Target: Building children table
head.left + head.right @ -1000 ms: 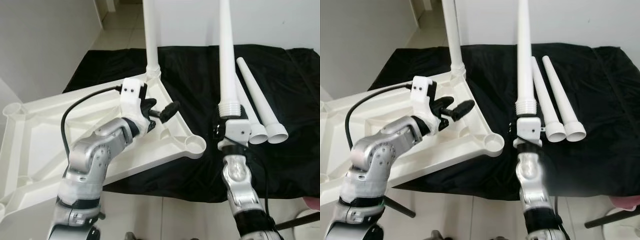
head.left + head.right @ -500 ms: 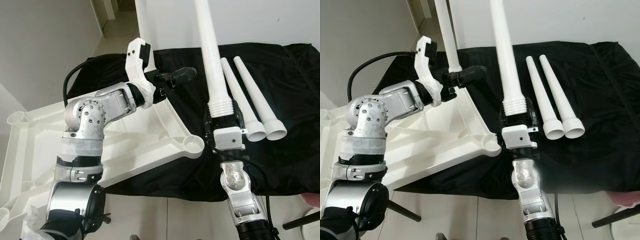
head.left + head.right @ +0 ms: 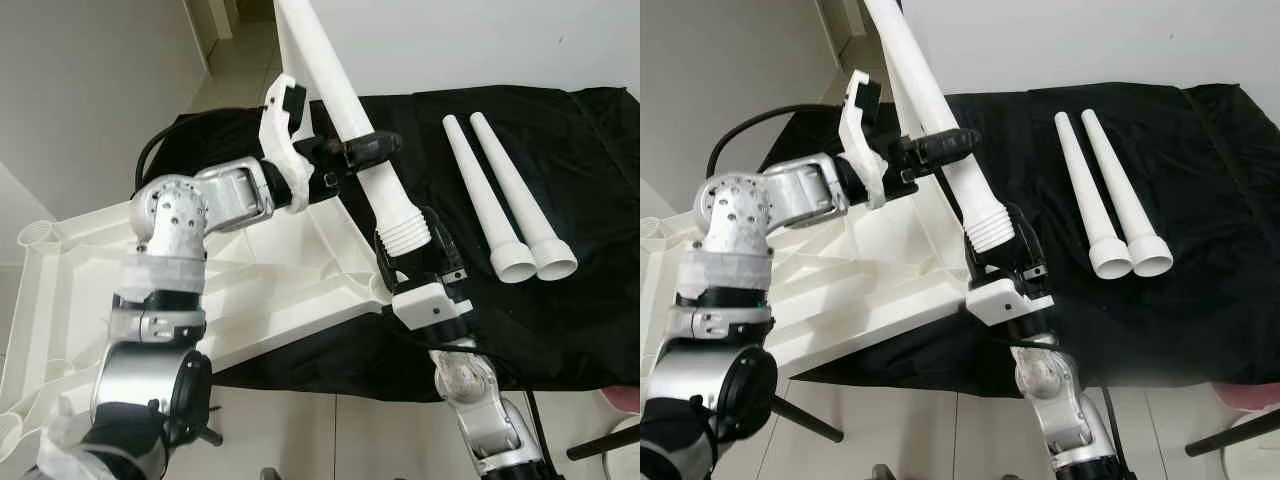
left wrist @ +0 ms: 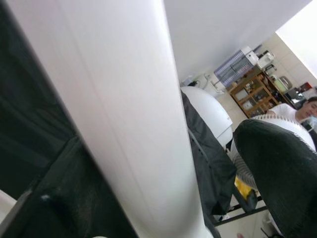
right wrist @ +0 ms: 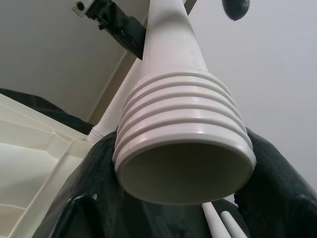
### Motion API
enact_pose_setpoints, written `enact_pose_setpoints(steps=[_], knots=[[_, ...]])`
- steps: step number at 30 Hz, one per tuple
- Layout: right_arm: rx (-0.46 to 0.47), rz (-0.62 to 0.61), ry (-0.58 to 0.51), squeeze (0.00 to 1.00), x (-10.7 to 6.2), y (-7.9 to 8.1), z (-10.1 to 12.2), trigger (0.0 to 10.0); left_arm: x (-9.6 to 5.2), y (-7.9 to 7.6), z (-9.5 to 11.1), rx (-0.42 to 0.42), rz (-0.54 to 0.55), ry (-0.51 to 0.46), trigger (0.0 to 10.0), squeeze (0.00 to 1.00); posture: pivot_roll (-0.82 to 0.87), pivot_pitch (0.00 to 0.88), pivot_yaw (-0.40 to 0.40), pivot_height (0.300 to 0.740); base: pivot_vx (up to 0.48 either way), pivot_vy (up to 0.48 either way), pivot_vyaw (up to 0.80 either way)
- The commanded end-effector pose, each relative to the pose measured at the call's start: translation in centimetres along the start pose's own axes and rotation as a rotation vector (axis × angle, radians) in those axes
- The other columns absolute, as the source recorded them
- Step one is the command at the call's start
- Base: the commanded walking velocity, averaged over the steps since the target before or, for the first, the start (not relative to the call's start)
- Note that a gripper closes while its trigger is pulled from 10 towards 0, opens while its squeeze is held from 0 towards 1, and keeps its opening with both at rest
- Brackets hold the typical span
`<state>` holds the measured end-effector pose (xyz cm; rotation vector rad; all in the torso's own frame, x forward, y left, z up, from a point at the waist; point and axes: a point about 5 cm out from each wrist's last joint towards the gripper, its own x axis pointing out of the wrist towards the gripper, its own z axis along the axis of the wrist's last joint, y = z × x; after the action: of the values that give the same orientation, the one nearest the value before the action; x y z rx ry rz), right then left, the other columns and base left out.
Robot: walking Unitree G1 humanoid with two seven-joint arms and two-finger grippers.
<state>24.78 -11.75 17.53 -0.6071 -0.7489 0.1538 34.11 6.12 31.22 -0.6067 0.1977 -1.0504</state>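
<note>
The right end effector (image 3: 412, 243) sits at centre frame in the left eye view, its two black fingers closed around the threaded, ribbed wide end of a long white table leg (image 3: 345, 115), which slants from there up toward the upper left of the frame. The left end effector (image 3: 362, 152), reaching in from the left on a bent silver arm, holds its open fingers around the same leg partway up its shaft, with one black finger (image 3: 372, 146) lying across the front of it. In the right wrist view the leg's open hollow mouth (image 5: 183, 171) and its thread rings face the camera, black fingers on both sides. Below and left lies the white tabletop frame (image 3: 80, 290), underside up, with a round corner socket (image 3: 375, 283) just beside the held leg's lower end; whether they touch cannot be told. Two more loose legs (image 3: 500, 190) lie side by side on the black cloth (image 3: 590, 150) at right, wide ends toward the bottom of the frame. Another leg (image 3: 892, 70) stands behind the held one in the frame's far corner.
</note>
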Motion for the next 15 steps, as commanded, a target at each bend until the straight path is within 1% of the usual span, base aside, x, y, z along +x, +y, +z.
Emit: enact_pose_setpoints(steps=[1,4,9,12,14,15], knots=[[-0.006,0.032,-0.047,0.00,-0.3,0.3,0.7,10.0,-0.4,-0.8,1.0,-0.004,-0.226,-0.038,10.0,0.00,-0.13,0.067,0.152,0.740,0.000,0.000,0.00],[-0.025,0.055,-0.052,0.00,-0.8,0.2,0.8,10.0,-0.5,-0.4,1.8,-0.014,-0.197,-0.055,10.0,0.00,-0.13,0.070,0.152,0.740,0.000,0.000,0.00],[-0.035,0.065,-0.051,0.00,-1.0,0.2,0.7,10.0,-0.5,-0.1,2.3,-0.021,-0.182,-0.069,10.0,0.00,-0.13,0.071,0.150,0.740,0.000,0.000,0.00],[-0.045,0.082,-0.049,0.00,-1.5,0.2,0.7,10.0,-0.7,0.5,3.2,-0.038,-0.147,-0.092,10.0,0.00,-0.13,0.066,0.149,0.740,0.000,0.000,0.00],[-0.045,0.082,-0.049,0.00,-1.5,0.2,0.7,10.0,-0.7,0.5,3.2,-0.038,-0.147,-0.092,10.0,0.00,-0.13,0.066,0.149,0.740,0.000,0.000,0.00],[-0.049,0.088,-0.048,0.00,-1.6,0.2,0.7,10.0,-0.8,0.9,3.5,-0.048,-0.121,-0.099,10.0,0.00,-0.13,0.062,0.150,0.740,0.000,0.000,0.00]])
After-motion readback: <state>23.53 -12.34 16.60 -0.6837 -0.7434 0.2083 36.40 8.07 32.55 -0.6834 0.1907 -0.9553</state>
